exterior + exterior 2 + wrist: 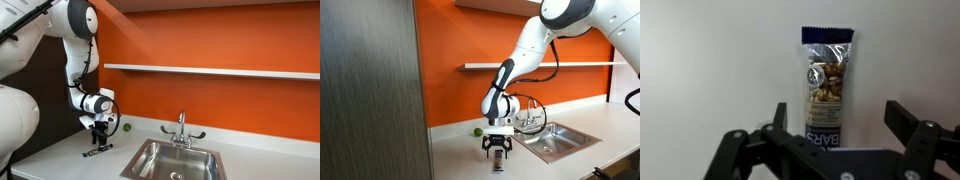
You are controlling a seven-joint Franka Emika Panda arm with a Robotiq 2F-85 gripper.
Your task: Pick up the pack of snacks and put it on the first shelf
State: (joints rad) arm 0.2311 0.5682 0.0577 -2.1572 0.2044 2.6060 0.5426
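Note:
The pack of snacks (826,85) is a dark blue, elongated bar wrapper with a nut picture, lying flat on the white counter. In the wrist view it runs up the middle between my two fingers. My gripper (836,125) is open and hangs just above it, one finger on each side, not touching it. In an exterior view the pack (97,152) lies under the gripper (99,138). In both exterior views the first shelf (210,71) (540,65) is a long white board on the orange wall, well above the gripper (497,152).
A steel sink (178,160) (555,140) with a faucet (181,128) is set in the counter beside the gripper. A small green ball (126,126) (477,131) lies by the wall. A grey panel (370,90) stands close by.

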